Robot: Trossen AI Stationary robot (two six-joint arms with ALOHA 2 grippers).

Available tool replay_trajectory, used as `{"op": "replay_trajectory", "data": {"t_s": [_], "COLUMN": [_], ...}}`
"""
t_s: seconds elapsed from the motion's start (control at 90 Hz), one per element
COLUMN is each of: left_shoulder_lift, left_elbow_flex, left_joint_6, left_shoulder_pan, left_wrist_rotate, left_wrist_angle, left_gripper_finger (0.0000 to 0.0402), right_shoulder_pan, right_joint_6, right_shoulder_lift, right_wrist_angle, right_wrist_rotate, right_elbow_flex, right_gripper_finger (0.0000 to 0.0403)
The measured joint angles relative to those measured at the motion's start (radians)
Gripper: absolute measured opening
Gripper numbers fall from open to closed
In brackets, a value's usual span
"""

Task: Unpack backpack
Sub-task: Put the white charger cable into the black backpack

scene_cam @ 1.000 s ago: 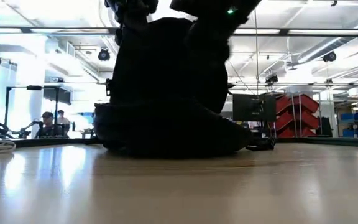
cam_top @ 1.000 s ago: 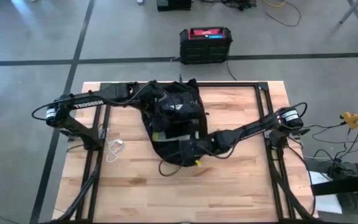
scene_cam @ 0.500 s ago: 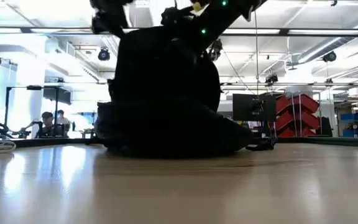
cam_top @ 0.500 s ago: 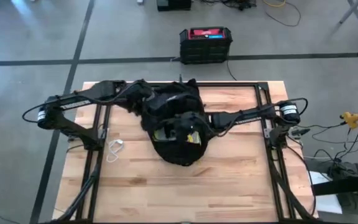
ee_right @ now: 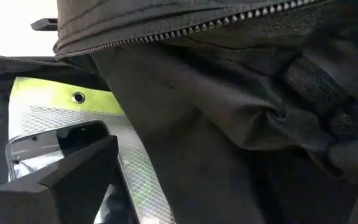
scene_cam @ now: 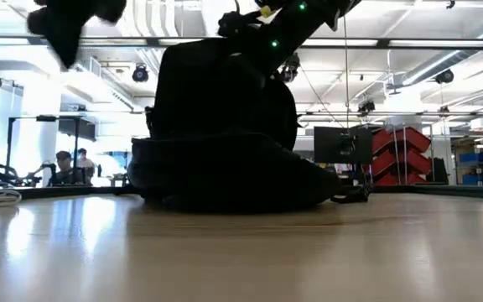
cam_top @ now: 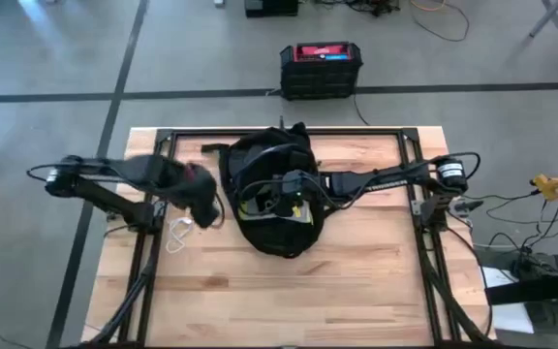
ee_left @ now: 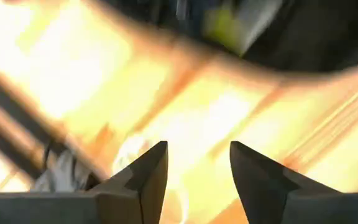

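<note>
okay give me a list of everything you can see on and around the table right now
backpack: one, black, middle of the table, its top unzipped
pouch: one, yellow-green and silver mesh, inside the open backpack
cable: one, white, on the table to the left of the backpack
table: one, pale wood, with a black frame over it
box: one, black with a red top, on the floor beyond the table
people: two, seated far off in the room behind the table
left gripper: open and empty, over the table near the white cable, clear of the backpack
right gripper: reaching into the backpack's opening beside the pouch
</note>
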State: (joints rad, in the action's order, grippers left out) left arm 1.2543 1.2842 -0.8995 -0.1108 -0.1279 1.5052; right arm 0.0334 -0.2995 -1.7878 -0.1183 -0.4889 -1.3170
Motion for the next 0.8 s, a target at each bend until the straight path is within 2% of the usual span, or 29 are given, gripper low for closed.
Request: {"op": "replay_trajectory", "data": {"t_s": [0.189, 0.311, 0.567, 0.8], "left_shoulder_lift": [0.134, 0.226, 0.365, 0.407], "left_elbow_flex": [-0.095, -0.135, -0.155, -0.226], "left_joint_6": [0.081, 0.154, 0.192, 0.16], "left_shoulder_pan": [-0.056, -0.104, -0.181, -0.191], "left_wrist_rotate": [0.178, 0.255, 0.279, 0.354], "left_wrist_angle": [-0.001, -0.002, -0.017, -0.041], "left_gripper_finger": [0.0139, 0.0131, 0.013, 0.0145], "right_shoulder_pan": [0.0, 0.0, 0.0, 0.0], "right_joint_6": [-0.008, -0.011, -0.017, -0.019], "right_shoulder_lift": [0.0, 0.0, 0.0, 0.0], "right_wrist_angle": [-0.003, -0.003, -0.004, -0.004], "right_wrist_rotate": [0.0, 0.0, -0.001, -0.001], "right_elbow_flex": [0.0, 0.0, 0.0, 0.001], "right_gripper_finger": [0.0391, 0.0391, 0.0391, 0.0391]}}
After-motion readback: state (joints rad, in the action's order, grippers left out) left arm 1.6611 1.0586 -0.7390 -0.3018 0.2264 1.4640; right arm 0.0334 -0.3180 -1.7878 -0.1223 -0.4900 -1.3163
